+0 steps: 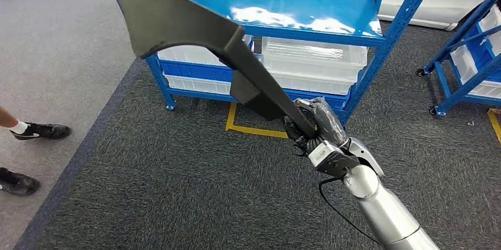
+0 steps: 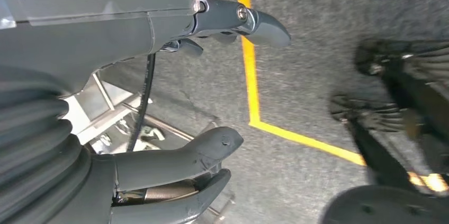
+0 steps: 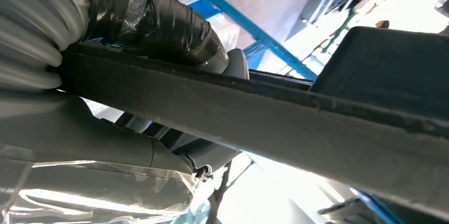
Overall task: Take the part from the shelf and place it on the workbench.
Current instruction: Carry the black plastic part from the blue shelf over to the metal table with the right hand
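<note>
My right hand [image 1: 316, 127] grips the narrow end of a long dark grey part [image 1: 177, 22]. The part slants up and to the left, and its broad flared end hangs in front of the blue shelf [image 1: 307, 10]. In the right wrist view the part [image 3: 275, 123] runs as a thick dark bar across the picture, clamped between my thumb and fingers [image 3: 159, 23]. My left hand [image 2: 174, 160] hangs over the carpet with its fingers spread and nothing in it.
Clear plastic bins [image 1: 313, 61] sit on the shelf's lower level. A second blue rack on wheels [image 1: 467, 55] stands at the right. Yellow floor tape [image 1: 254, 129] marks the carpet. A person's feet in black shoes [image 1: 35, 132] stand at the left edge.
</note>
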Tool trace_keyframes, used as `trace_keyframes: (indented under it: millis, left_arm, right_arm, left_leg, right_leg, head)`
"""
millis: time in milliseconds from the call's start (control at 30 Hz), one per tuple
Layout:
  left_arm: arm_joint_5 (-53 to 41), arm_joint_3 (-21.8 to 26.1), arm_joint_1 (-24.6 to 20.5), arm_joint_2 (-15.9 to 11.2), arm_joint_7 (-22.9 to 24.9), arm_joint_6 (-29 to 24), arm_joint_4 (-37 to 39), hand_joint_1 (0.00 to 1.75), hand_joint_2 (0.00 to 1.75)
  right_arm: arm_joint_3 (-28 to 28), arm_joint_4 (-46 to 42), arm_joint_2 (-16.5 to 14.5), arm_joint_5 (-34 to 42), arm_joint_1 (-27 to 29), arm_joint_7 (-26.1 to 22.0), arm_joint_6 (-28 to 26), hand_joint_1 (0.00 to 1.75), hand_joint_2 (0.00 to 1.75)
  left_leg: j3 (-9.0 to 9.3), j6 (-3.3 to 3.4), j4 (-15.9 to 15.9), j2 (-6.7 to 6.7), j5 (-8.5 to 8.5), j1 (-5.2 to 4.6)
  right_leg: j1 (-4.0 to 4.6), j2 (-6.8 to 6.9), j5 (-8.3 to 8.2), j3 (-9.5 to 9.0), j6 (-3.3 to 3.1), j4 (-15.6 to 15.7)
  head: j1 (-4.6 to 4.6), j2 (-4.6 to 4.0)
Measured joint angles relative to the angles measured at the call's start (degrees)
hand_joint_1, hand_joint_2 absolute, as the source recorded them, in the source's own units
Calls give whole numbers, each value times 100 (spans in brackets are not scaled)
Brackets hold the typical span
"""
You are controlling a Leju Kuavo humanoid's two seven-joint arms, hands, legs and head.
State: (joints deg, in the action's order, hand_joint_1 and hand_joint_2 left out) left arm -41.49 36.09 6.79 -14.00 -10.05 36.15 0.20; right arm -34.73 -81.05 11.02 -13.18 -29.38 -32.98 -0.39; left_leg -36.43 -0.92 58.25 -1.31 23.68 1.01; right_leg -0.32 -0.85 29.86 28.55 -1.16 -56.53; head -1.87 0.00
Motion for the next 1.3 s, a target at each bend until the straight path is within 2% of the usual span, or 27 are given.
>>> trace_keyframes:
  millis: [67, 133, 167, 200, 233, 300, 333, 400, 467, 533, 600, 633, 667, 700, 733, 767, 833, 900, 933, 967, 1000, 1033, 1067, 1133, 1200, 1233, 1300]
  left_arm:
    - [-119, -13, 8, -68, -40, 72, 0, 0, 175]
    - [-193, -20, 20, -120, -99, 134, 0, 0, 175]
    - [-214, -20, 35, -139, -136, 157, 0, 0, 175]
    - [-226, -16, 60, -157, -171, 179, 0, 0, 175]
    - [-232, -5, 93, -176, -201, 194, 0, 0, 175]
    - [-232, 32, 157, -214, -245, 217, 0, 0, 175]
    - [-230, 55, 178, -232, -262, 225, 0, 0, 175]
    - [-224, 103, 201, -246, -285, 238, 0, 0, 175]
    - [-215, 156, 224, -244, -291, 244, 0, 0, 175]
    - [-194, 216, 251, -228, -291, 239, 0, 0, 175]
    - [-179, 277, 255, -206, -292, 232, 0, 0, 175]
    - [-178, 302, 251, -195, -296, 230, 0, 0, 175]
    - [-179, 322, 251, -181, -303, 230, 0, 0, 175]
    - [-182, 337, 261, -166, -313, 230, 0, 0, 175]
    - [-184, 350, 274, -153, -325, 230, 0, 0, 175]
    - [-188, 361, 289, -141, -336, 230, 0, 0, 175]
    - [-208, 387, 309, -119, -364, 234, 0, 0, 175]
    - [-231, 421, 322, -106, -392, 251, 0, 0, 175]
    - [-236, 435, 335, -103, -400, 262, 0, 0, 175]
    - [-243, 446, 355, -107, -402, 273, 0, 0, 175]
    - [-254, 454, 380, -107, -403, 283, 0, 0, 175]
    - [-267, 458, 398, -114, -404, 290, 0, 0, 175]
    - [-283, 462, 406, -125, -408, 297, 0, 0, 175]
    - [-336, 470, 386, -150, -429, 324, 0, 0, 175]
    - [-414, 473, 365, -171, -462, 365, 0, 0, 175]
    - [-450, 474, 365, -184, -476, 384, 0, 0, 175]
    - [-492, 474, 374, -226, -493, 400, 0, 0, 175]
  right_arm:
    - [-50, -3, -38, -50, 22, -1, -72, 175, 175]
    - [-117, -20, -63, -102, 73, 5, -186, 175, 175]
    - [-143, -32, -63, -118, 110, 10, -234, 175, 175]
    - [-165, -45, -54, -129, 147, 14, -266, 175, 175]
    - [-177, -61, -38, -136, 178, 14, -288, 175, 175]
    - [-190, -101, 13, -144, 209, 5, -322, 175, 175]
    - [-192, -126, 44, -144, 214, -3, -342, 175, 175]
    - [-192, -166, 99, -144, 220, -24, -369, 175, 175]
    - [-192, -188, 138, -140, 228, -55, -369, 175, 175]
    - [-193, -215, 181, -122, 231, -92, -346, 175, 175]
    - [-196, -237, 229, -98, 236, -125, -316, 175, 175]
    - [-199, -240, 252, -91, 245, -135, -305, 175, 175]
    - [-202, -240, 275, -88, 257, -140, -296, 175, 175]
    - [-204, -240, 303, -85, 269, -144, -290, 175, 175]
    - [-205, -242, 336, -78, 277, -151, -288, 175, 175]
    - [-204, -249, 368, -68, 282, -161, -290, 175, 175]
    - [-196, -281, 450, -34, 283, -190, -291, 175, 175]
    - [-186, -336, 522, -3, 291, -223, -288, 175, 175]
    - [-184, -362, 543, 8, 297, -236, -286, 175, 175]
    - [-184, -391, 554, 12, 303, -247, -284, 175, 175]
    - [-183, -412, 566, 15, 306, -254, -283, 175, 175]
    - [-183, -434, 575, 16, 309, -257, -282, 175, 175]
    - [-182, -456, 585, 17, 315, -259, -281, 175, 175]
    - [-183, -492, 606, 21, 337, -260, -273, 175, 175]
    - [-191, -515, 622, 24, 360, -255, -260, 175, 175]
    - [-197, -528, 627, 24, 368, -251, -255, 175, 175]
    - [-208, -560, 632, 24, 375, -249, -253, 175, 175]
  left_leg:
    - [-175, -64, 389, 26, 309, 9]
    - [-418, -128, 1082, 56, 706, 20]
    - [-490, -155, 1353, 68, 797, 27]
    - [-469, -178, 1438, 85, 776, 37]
    - [-348, -195, 1313, 112, 665, 48]
    - [89, -205, 626, 278, 421, 50]
    - [254, -176, 340, 373, 352, 27]
    - [353, -84, 109, 481, 362, -20]
    - [316, 17, 89, 385, 324, -19]
    - [291, 119, 49, 278, 275, -1]
    - [246, 211, 27, 172, 218, 4]
    - [216, 241, 26, 112, 195, -3]
    - [188, 257, 27, 40, 173, -11]
    - [164, 263, 28, -38, 151, -19]
    - [145, 261, 30, -118, 129, -25]
    - [132, 253, 32, -198, 110, -31]
    - [102, 218, 45, -352, 69, -47]
    - [44, 153, 59, -492, 19, -42]
    - [14, 111, 57, -560, -10, -33]
    - [-15, 68, 43, -626, -41, -22]
    - [-41, 33, 55, -604, -43, -20]
    - [-84, 2, 126, -495, 17, -24]
    - [-159, -26, 286, -339, 139, -29]
    - [-411, -89, 937, -25, 545, -14]
    - [-585, -157, 1501, 68, 790, 25]
    - [-530, -184, 1507, 92, 764, 45]
    - [-120, -210, 915, 192, 492, 72]
  right_leg:
    - [-37, 131, -68, 19, -54, 65]
    - [-28, 250, -91, 69, -82, 44]
    - [-27, 309, -92, 98, -80, 15]
    - [-28, 369, -88, 132, -75, -23]
    - [-31, 424, -80, 166, -65, -69]
    - [-31, 520, -47, 229, -24, -164]
    - [-20, 565, -30, 252, 2, -200]
    - [18, 651, -18, 270, 45, -244]
    - [38, 735, -18, 270, 85, -256]
    - [14, 568, 125, 329, 136, -401]
    - [-11, 246, 501, 562, 166, -962]
    - [-11, 154, 694, 722, 169, -1339]
    - [-10, 119, 812, 850, 168, -1648]
    - [-8, 105, 823, 900, 161, -1791]
    - [-8, 93, 723, 846, 146, -1721]
    - [-6, 62, 549, 703, 123, -1467]
    - [-4, -210, 211, 303, 45, -684]
    - [4, -432, 92, 104, 3, -242]
    - [14, -427, 92, 103, -1, -215]
    - [9, -357, 68, 107, -6, -201]
    - [-2, -283, 37, 106, -24, -174]
    - [-18, -201, 3, 107, -50, -145]
    - [-37, -115, -27, 112, -71, -117]
    - [-33, 72, -50, 139, -98, -108]
    - [-29, 263, -53, 167, -100, -126]
    - [-31, 352, -49, 180, -95, -142]
    - [-40, 516, -28, 202, -64, -191]
  head:
    - [-4, -1]
    - [-5, -1]
    - [-5, -2]
    - [-6, -2]
    - [-6, -2]
    - [-8, -1]
    - [-6, -1]
    - [-6, -1]
    - [-5, 0]
    - [-5, 0]
    - [-4, 0]
    - [-4, 0]
    - [-3, 0]
    - [-3, 0]
    - [-3, 0]
    - [-3, 0]
    - [-4, 0]
    - [-3, 0]
    - [-3, 0]
    - [-2, 0]
    - [-3, 0]
    - [-8, 0]
    - [-14, 0]
    - [-24, 0]
    - [-25, 0]
    - [-25, 0]
    - [-25, 0]
